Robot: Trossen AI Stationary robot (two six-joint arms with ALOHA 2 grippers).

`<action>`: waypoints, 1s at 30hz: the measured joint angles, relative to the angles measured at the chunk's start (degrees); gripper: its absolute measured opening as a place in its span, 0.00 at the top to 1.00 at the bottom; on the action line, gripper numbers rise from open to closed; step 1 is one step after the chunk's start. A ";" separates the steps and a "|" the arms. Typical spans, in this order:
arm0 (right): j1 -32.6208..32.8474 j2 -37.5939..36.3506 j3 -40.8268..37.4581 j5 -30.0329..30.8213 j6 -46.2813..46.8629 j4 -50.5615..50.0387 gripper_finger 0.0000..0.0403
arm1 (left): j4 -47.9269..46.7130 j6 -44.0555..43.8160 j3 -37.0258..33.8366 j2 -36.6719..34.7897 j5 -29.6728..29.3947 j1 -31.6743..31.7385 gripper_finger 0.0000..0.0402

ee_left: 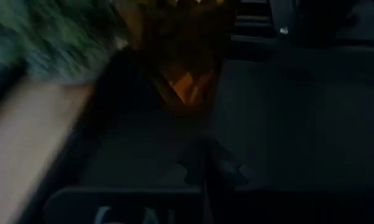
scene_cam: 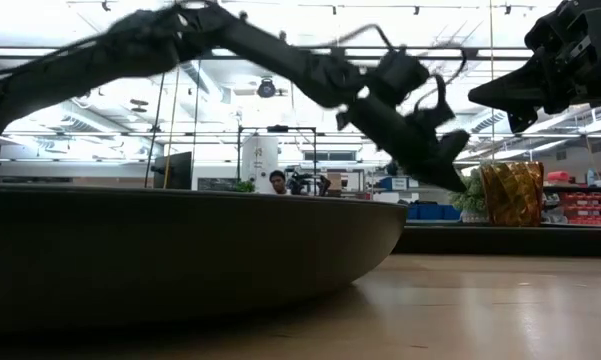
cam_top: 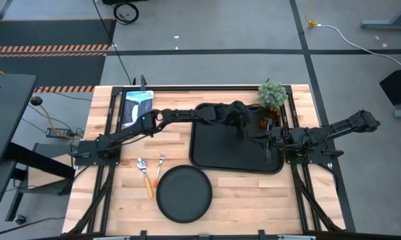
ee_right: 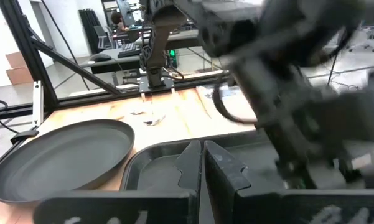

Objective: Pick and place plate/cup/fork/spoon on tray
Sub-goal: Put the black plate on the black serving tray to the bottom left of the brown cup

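Note:
The amber cup (scene_cam: 510,193) stands upright on its base in the far right corner of the black tray (cam_top: 213,157); it also shows in the left wrist view (ee_left: 187,68). My left gripper (cam_top: 248,130) hovers over the tray just short of the cup, its fingers together in its wrist view (ee_left: 206,167) and empty. My right gripper (cam_top: 270,152) is shut and empty over the tray's right rim, as its wrist view (ee_right: 203,163) also shows. The round black plate (cam_top: 183,193) lies on the table near the front edge. The fork (cam_top: 159,167) and spoon (cam_top: 145,175) lie left of the plate.
A small potted plant (cam_top: 272,95) stands just beyond the tray's far right corner, close to the cup. A printed card or tablet (cam_top: 137,107) lies at the table's far left. Bare wood (cam_top: 253,200) shows right of the plate.

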 joint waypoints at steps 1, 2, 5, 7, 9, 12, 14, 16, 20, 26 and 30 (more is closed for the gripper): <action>-0.01 0.00 0.00 0.00 0.00 -0.02 0.93 | -1.02 1.10 -0.89 -1.13 -1.36 -0.37 0.99; -0.02 0.01 0.00 0.00 -0.01 -0.04 0.93 | -2.16 1.94 -2.05 -2.39 -2.57 -0.75 0.99; 0.00 0.00 0.00 0.00 -0.02 -0.04 0.93 | -3.86 3.62 -6.62 -6.07 -4.21 -1.20 0.99; 0.00 0.00 0.00 0.00 -0.02 -0.02 0.93 | -4.09 3.59 -10.67 -9.71 -4.60 -0.93 0.99; 0.00 0.00 0.00 0.00 -0.02 -0.02 0.93 | -3.62 3.41 -16.04 -14.39 -5.19 -0.70 0.99; 0.00 0.00 0.00 0.00 -0.01 0.03 0.93 | -1.72 3.24 -25.10 -21.92 -6.70 -1.36 0.99; -0.01 0.00 0.00 0.00 -0.01 0.07 0.93 | -1.76 3.00 -30.99 -26.95 -6.37 -2.18 0.99; -0.02 0.00 0.00 0.00 -0.02 0.09 0.93 | -2.13 1.38 -36.45 -32.30 -5.70 -3.00 0.99; -0.01 0.00 0.00 0.00 -0.01 0.40 0.93 | -4.46 -2.29 -45.98 -41.95 -4.31 -5.00 0.98; -0.01 0.00 0.00 0.00 0.00 0.46 0.93 | -10.78 -7.01 -57.67 -56.12 1.82 -7.98 0.98; 0.00 0.00 0.00 0.00 -0.02 0.79 0.93 | -10.34 -10.58 -66.50 -64.33 5.71 -8.28 0.98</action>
